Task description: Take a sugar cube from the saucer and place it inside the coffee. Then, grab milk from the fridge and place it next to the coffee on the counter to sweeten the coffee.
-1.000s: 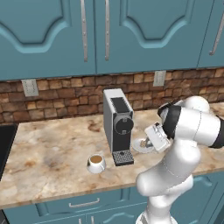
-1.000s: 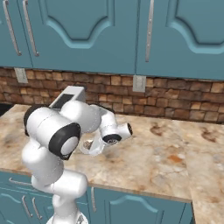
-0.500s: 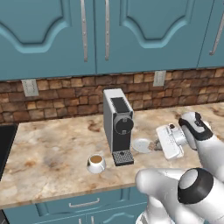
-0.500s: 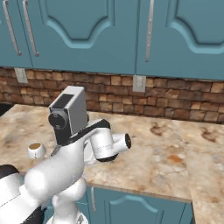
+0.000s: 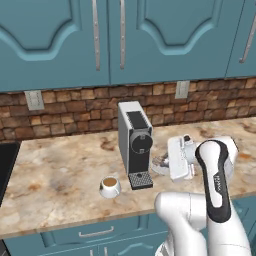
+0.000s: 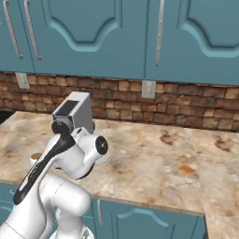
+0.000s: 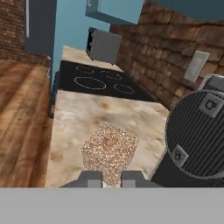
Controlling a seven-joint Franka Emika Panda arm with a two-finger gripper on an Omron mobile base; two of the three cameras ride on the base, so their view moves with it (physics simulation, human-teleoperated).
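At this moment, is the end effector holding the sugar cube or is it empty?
Holding it. In the hand view the end effector is shut on the speckled tan sugar cube, which sits between its two fingertips, lifted above the counter.

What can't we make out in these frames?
- Saucer, left base view: mostly behind the hand.
- Coffee, right base view: a sliver behind the arm.
- Gripper, hand view: sugar cube fills the gap.

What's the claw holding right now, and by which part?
The sugar cube, a speckled tan lump pinched at its bottom edge between the two fingertips of the shut claw, above the counter.
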